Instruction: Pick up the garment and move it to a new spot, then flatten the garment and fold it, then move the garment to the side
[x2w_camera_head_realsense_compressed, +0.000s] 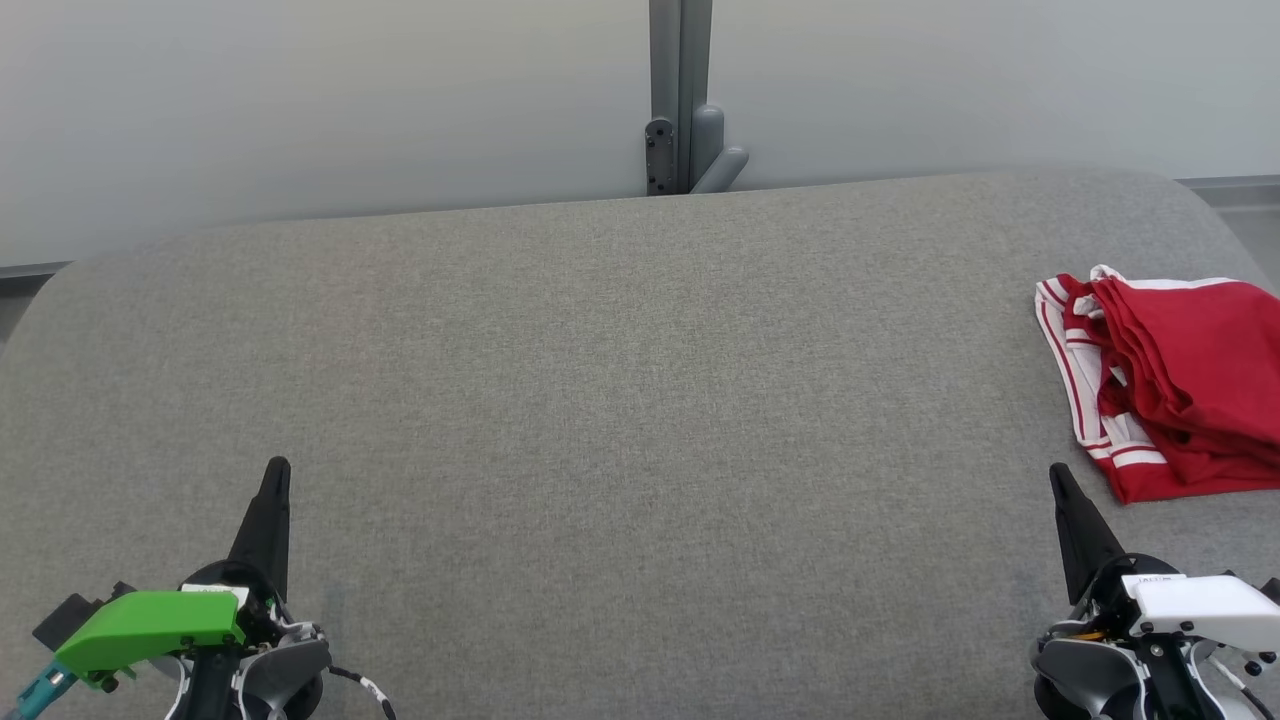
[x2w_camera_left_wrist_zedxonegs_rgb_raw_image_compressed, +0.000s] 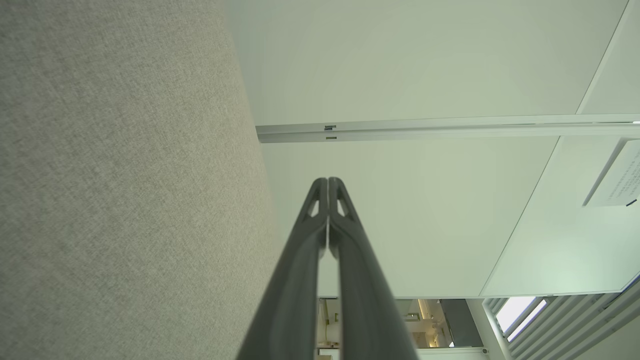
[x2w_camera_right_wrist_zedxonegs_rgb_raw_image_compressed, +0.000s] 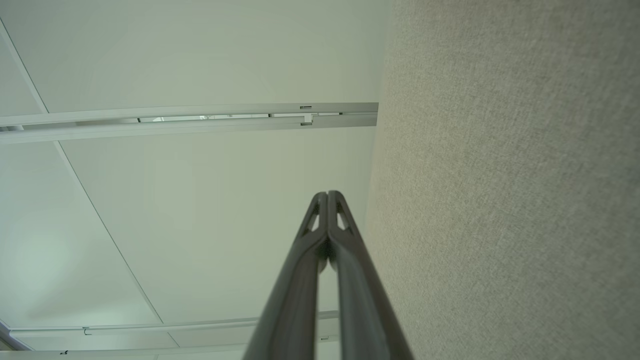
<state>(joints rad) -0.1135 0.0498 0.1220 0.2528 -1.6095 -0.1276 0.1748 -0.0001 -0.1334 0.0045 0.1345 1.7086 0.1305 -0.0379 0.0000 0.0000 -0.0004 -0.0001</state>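
Observation:
A red garment (x2w_camera_head_realsense_compressed: 1170, 385) with white stripes lies bunched at the right edge of the grey fabric table (x2w_camera_head_realsense_compressed: 620, 400), partly cut off by the frame. My right gripper (x2w_camera_head_realsense_compressed: 1056, 474) stands at the lower right, shut and empty, its tip just left of and below the garment's near corner. At the lower left is my left gripper (x2w_camera_head_realsense_compressed: 278, 468), also shut with nothing in it, far from the garment. The left wrist view shows its fingertips (x2w_camera_left_wrist_zedxonegs_rgb_raw_image_compressed: 328, 181) pressed together beside the table surface. In the right wrist view the fingertips (x2w_camera_right_wrist_zedxonegs_rgb_raw_image_compressed: 327, 194) likewise meet.
A pale wall runs behind the table with a grey post and bracket (x2w_camera_head_realsense_compressed: 683, 130) at its middle. The table's far corners are rounded. Wide bare fabric stretches between my two grippers and to the left of the garment.

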